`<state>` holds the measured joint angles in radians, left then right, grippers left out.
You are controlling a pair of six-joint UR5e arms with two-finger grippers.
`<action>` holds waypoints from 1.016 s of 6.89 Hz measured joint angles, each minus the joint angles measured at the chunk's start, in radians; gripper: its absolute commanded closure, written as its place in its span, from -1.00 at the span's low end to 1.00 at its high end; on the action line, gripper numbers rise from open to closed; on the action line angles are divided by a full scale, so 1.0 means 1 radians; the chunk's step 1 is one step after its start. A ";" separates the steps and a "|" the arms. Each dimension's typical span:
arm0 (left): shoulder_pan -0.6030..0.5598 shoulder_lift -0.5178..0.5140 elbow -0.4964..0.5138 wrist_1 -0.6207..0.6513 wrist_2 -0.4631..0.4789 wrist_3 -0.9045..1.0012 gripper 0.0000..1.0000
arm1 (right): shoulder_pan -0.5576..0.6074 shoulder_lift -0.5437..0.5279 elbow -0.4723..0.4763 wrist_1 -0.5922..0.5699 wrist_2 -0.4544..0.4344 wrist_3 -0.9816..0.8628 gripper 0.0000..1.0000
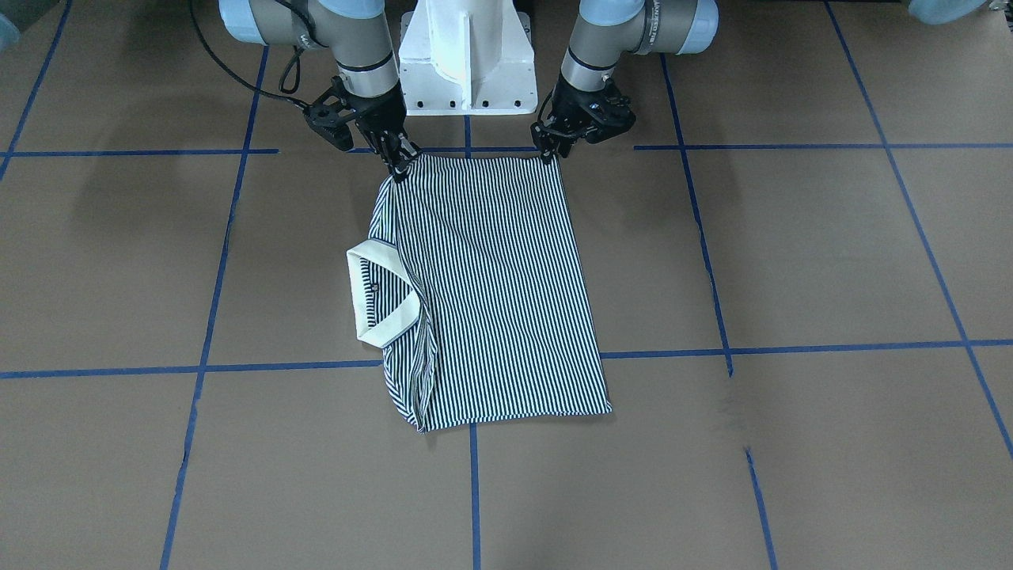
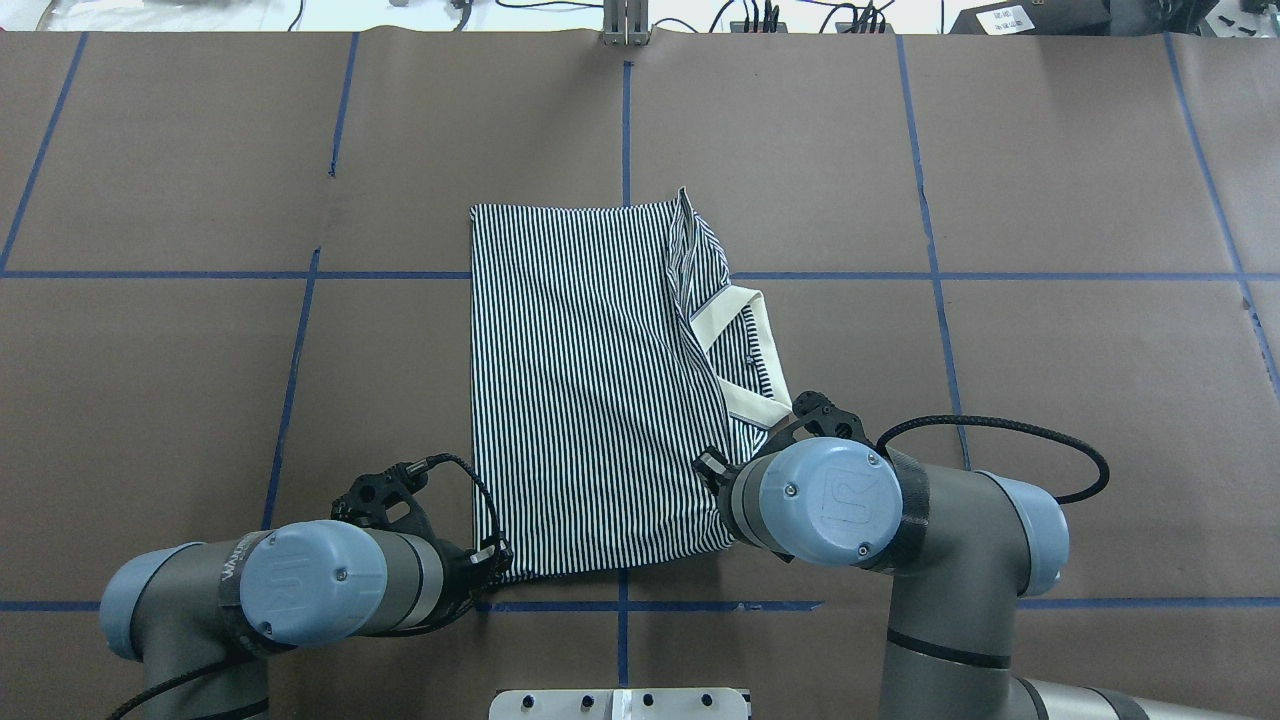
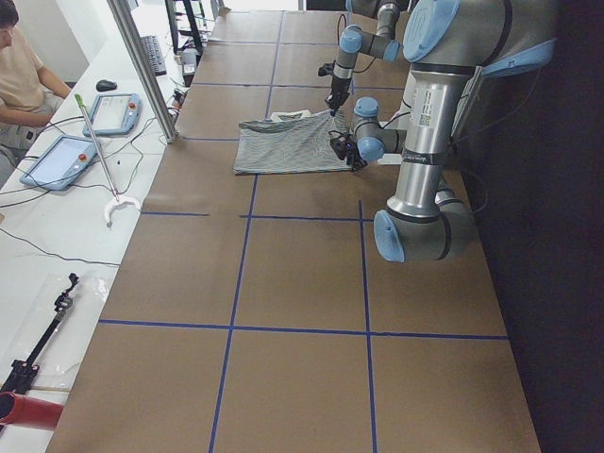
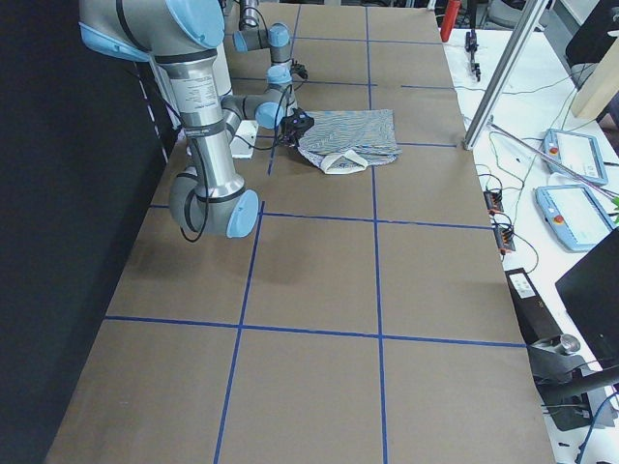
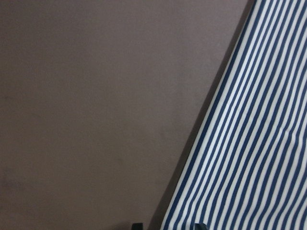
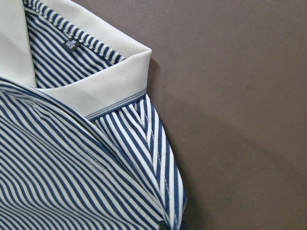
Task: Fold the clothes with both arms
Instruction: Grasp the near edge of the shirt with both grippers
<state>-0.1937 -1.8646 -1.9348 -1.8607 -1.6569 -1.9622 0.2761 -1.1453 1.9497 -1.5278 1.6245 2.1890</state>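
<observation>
Left arm (image 2: 300, 585) and right arm (image 2: 830, 500) bend low over the table's (image 2: 200, 400) near side. The striped shirt (image 2: 580, 400) lies flat mid-table, collar (image 2: 740, 312) to the right. Right gripper (image 1: 398, 162) pinches its near right corner. Left gripper (image 1: 548, 150) sits at the near left corner, but I cannot tell if it grips. Holding two corners would lift the edge evenly.

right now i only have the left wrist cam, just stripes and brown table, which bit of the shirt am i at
Observer: The left arm has its jaws at the polo shirt's robot-side corner, on the side away from the collar.
Operator: which way does the collar point
Observer: Toward the robot's right.
Operator: and the right arm
Observer: The right arm has its jaws at the other robot-side corner, beside the collar; they grip it.
</observation>
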 measured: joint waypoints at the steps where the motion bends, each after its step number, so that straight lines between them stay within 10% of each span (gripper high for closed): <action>1: 0.003 0.001 0.000 0.000 0.000 -0.009 1.00 | 0.000 0.000 0.000 0.000 0.000 0.000 1.00; 7: 0.003 0.000 -0.051 0.008 0.000 -0.049 1.00 | -0.004 -0.022 0.030 0.000 -0.002 0.002 1.00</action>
<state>-0.1906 -1.8644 -1.9853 -1.8526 -1.6565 -2.0113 0.2721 -1.1671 1.9796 -1.5282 1.6228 2.1905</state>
